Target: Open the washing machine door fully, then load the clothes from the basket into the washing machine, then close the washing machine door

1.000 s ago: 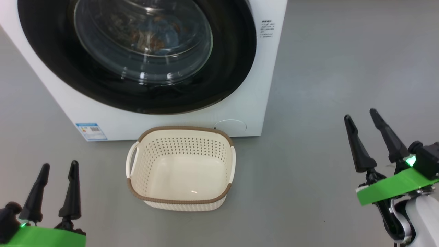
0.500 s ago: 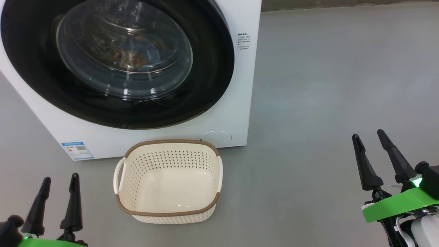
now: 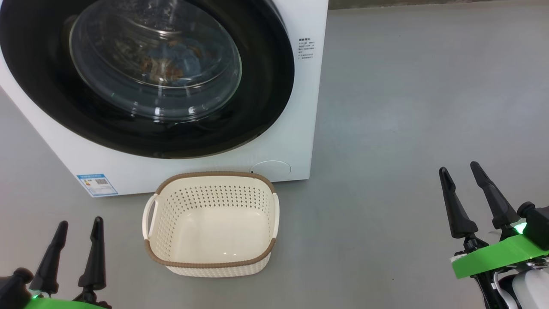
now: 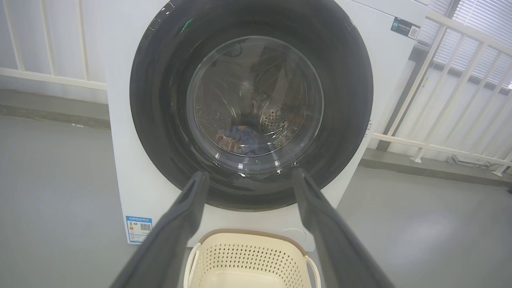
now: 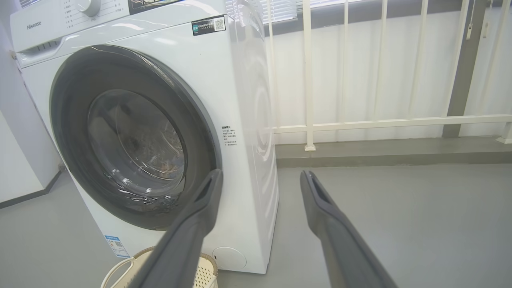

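Door: washing machine door [image 3: 150,101] looks shut, clothes [image 3: 176,58] inside.
Basket: basket [image 3: 214,174] empty.
Grippers: left gripper [image 3: 81,221], right gripper [image 3: 458,167] wide, empty.
Care: confirm door flush before retreating.

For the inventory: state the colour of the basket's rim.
The basket rim is brown, with a woven look; best seen in the head view.

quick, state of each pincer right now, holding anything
left pincer: open, holding nothing
right pincer: open, holding nothing
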`<state>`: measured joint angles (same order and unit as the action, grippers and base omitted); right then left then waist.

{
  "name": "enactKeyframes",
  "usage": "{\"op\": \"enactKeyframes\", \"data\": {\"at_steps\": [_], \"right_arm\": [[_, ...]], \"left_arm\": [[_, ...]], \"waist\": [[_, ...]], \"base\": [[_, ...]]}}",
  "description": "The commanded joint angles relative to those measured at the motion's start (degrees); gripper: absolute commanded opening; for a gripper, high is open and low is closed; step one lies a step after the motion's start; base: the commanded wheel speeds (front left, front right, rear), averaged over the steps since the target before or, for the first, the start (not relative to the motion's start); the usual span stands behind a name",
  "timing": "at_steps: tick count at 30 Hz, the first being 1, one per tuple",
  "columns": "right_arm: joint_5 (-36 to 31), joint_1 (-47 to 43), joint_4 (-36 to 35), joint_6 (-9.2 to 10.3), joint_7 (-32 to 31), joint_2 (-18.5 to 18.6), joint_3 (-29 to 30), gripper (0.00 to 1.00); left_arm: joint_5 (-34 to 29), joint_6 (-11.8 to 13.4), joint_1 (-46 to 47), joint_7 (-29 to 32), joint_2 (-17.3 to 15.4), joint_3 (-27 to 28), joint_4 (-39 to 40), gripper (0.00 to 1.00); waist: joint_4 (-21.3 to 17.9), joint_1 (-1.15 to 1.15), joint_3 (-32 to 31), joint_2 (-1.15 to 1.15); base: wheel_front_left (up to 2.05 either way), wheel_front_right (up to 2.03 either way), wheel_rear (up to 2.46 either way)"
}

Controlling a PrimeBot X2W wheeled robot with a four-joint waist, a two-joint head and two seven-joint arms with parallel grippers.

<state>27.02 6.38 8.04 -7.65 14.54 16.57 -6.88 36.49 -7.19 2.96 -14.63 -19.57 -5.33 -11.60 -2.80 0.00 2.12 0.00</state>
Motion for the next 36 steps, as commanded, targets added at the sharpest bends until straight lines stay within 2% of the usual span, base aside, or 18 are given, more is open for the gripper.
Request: {"op": "enactKeyframes", "data": {"at_steps": [1,36], "right_arm": [[-0.92,0.32,-1.27,0.16,0.46,0.94,-0.46,1.0],[-0.31,0.37,-0.53,0.16,0.46,1.07,-0.88,1.0]], "left_arm": [[0.06,-0.12,1.28,-0.28,-1.96,2.02,1.02,1.0],[0.13,-0.15,1.15,-0.35,-1.84,2.37,1.46,1.0]], "waist": [[0.08,0.0,-0.05,0.0],[0.98,0.0,-0.01,0.0]], "base": [[0.0,0.0,0.0],[0.0,0.0,0.0]]}}
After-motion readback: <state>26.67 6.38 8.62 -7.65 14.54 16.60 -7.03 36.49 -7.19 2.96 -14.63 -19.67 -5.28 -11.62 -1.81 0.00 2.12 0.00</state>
